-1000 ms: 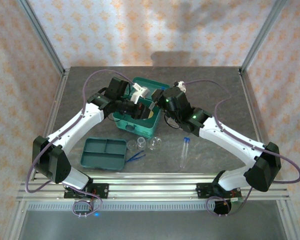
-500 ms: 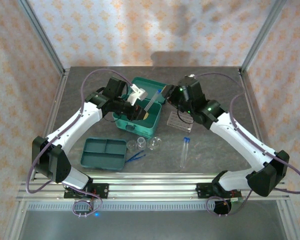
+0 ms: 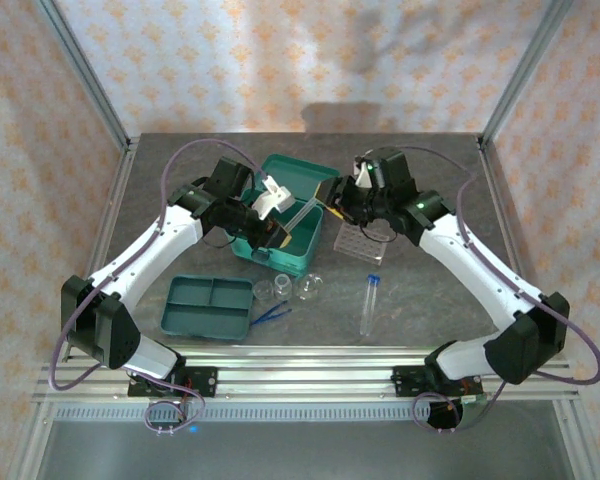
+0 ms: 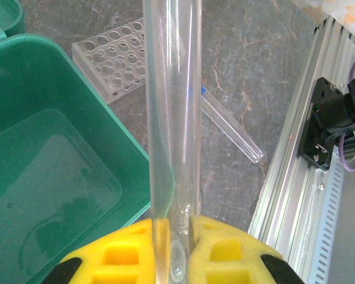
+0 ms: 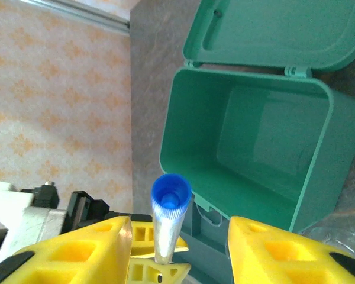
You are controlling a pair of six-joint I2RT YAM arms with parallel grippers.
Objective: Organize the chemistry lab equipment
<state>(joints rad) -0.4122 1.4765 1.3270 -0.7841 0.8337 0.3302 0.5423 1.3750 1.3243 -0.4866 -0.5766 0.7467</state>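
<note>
**Top external.**
- Left hand (image 3: 277, 226): clenched on the held test tube (image 3: 302, 208), above the open teal hinged case (image 3: 280, 250).
- The tube's long axis slants away from the left hand toward the right hand (image 3: 338, 196), capped end leading.
- Perforated rack (image 3: 358, 240): on the tabletop (image 3: 430, 290), just beside the case on its right and under the right hand, which is the nearer of the two.
- Loose test tube (image 3: 368, 305): lies flat and well apart from both hands, long axis near-to-far, cap at the far end.

**Left wrist.**
- Left hand (image 4: 177, 251): yellow pads pinch the closed bottom end of the held test tube (image 4: 171, 118), which runs straight out ahead of them.
- Perforated rack (image 4: 112, 56): ahead and slightly left, beyond the case wall.
- Loose test tube (image 4: 231, 121): on the tabletop behind the held one.

**Right wrist.**
- Right hand (image 5: 177, 228): released, with a finger on each side of the blue cap (image 5: 171, 192) and a gap on both sides.
- The tube points nearly end-on at this camera.
- Judgement: closing on the cap end would need little travel. The tube must be brought upright, cap up, before it can enter a rack hole.
</note>
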